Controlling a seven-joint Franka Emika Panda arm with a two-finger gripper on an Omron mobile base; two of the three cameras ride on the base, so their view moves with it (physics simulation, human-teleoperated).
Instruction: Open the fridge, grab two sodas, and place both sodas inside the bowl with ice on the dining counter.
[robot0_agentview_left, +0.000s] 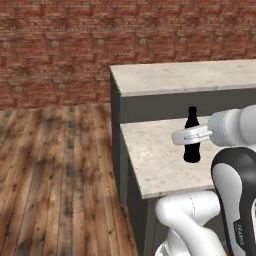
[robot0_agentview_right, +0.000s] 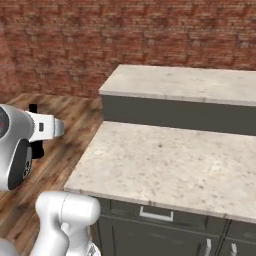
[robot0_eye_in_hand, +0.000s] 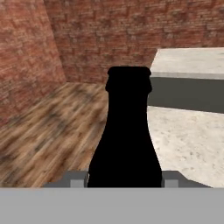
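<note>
Right now I hold a dark bottle, nearly black, upright in my gripper, my fingers clenched on its body. Seen from the left base camera, a wooden floor fills the 9 o'clock side, with a brick wall running along 12 o'clock. The bottle hangs at about 3 o'clock of centre, in front of the near counter with its beige speckled top; its base does not touch the stone. Behind it, toward 1 o'clock, rises a higher counter with a like top on a dark grey base. From the right base camera, my hand and the bottle sit at 9 o'clock, off the near counter's left edge over the floor, and a drawer handle shows at 6 o'clock. Through my hand camera the bottle stands at centre between my fingertips, floor at 9 o'clock, counter at 3 o'clock.
</note>
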